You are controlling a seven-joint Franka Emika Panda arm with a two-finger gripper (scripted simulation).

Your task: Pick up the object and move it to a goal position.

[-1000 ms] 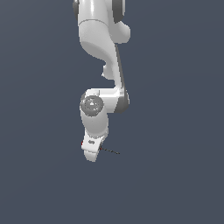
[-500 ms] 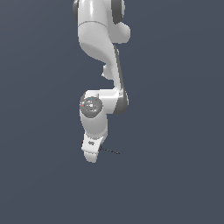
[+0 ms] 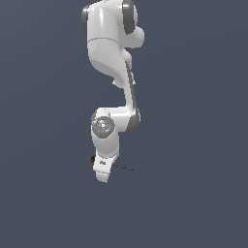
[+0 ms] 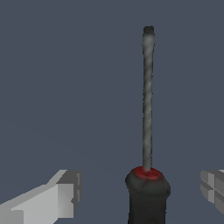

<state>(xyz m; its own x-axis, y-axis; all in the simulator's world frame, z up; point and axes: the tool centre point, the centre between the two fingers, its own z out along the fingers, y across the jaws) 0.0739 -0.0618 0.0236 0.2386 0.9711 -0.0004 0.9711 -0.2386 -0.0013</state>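
Note:
The object is a small screwdriver (image 4: 148, 192) with a black handle, a red collar and a thin dark shaft (image 4: 147, 96). It lies on the flat grey surface. In the wrist view its handle sits between my two fingers, with a gap on each side. My gripper (image 4: 140, 188) is open, touching nothing. One grey fingertip (image 4: 61, 194) and the other fingertip (image 4: 213, 186) flank the handle. In the exterior view the white gripper (image 3: 103, 173) hangs low over the screwdriver (image 3: 123, 167) and hides most of it, leaving only a red speck and the shaft showing.
The white arm (image 3: 111, 43) rises straight above the gripper in the exterior view. A plain dark grey surface (image 3: 193, 193) spreads all around with nothing else on it.
The wrist has sunk a little lower over the screwdriver. A red bit of the handle now shows beside the hand. The screwdriver itself has not moved.

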